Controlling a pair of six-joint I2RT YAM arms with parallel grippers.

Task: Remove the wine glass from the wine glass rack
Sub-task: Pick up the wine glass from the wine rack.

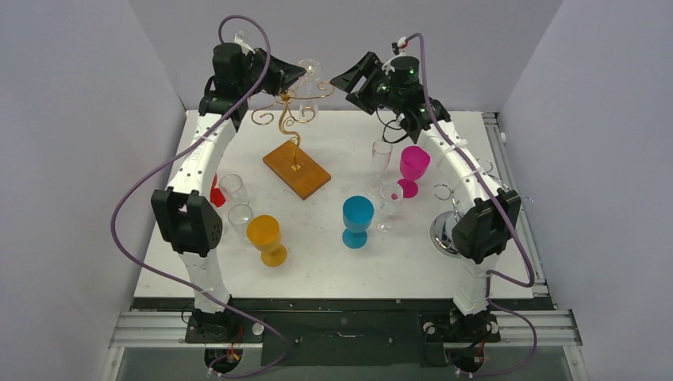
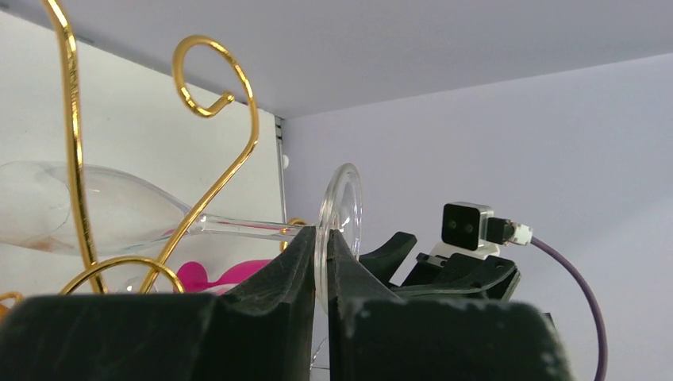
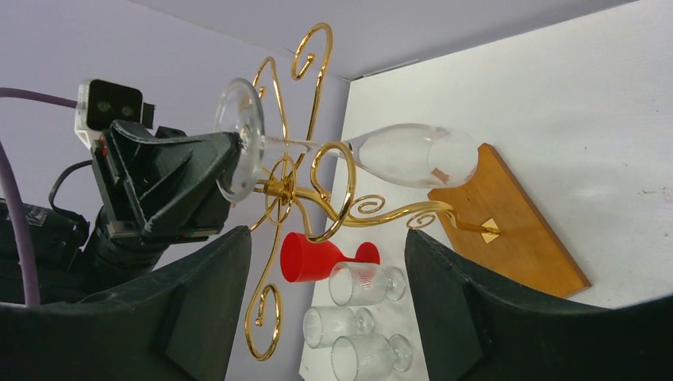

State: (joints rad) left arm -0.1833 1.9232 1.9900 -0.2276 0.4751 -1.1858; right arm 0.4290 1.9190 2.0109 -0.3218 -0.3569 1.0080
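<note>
The gold wire wine glass rack (image 1: pixel 287 113) stands on its brown wooden base (image 1: pixel 296 169) at the back middle. A clear wine glass (image 1: pixel 312 68) hangs upside down in a top arm. In the left wrist view my left gripper (image 2: pixel 321 254) is shut on the rim of the glass's round foot (image 2: pixel 343 208); stem and bowl (image 2: pixel 48 206) reach left through the gold curl (image 2: pixel 238 151). My right gripper (image 3: pixel 329 262) is open and empty, just right of the rack top (image 1: pixel 347 82), facing the glass (image 3: pixel 413 155) and the rack (image 3: pixel 317 171).
A red cup (image 1: pixel 216 193), three clear glasses (image 1: pixel 236 198) and an orange goblet (image 1: pixel 266 234) stand left. A blue goblet (image 1: pixel 358 218), a pink goblet (image 1: pixel 413 167) and clear glasses (image 1: pixel 382 159) stand right. A chrome stand (image 1: pixel 446 230) sits behind the right arm.
</note>
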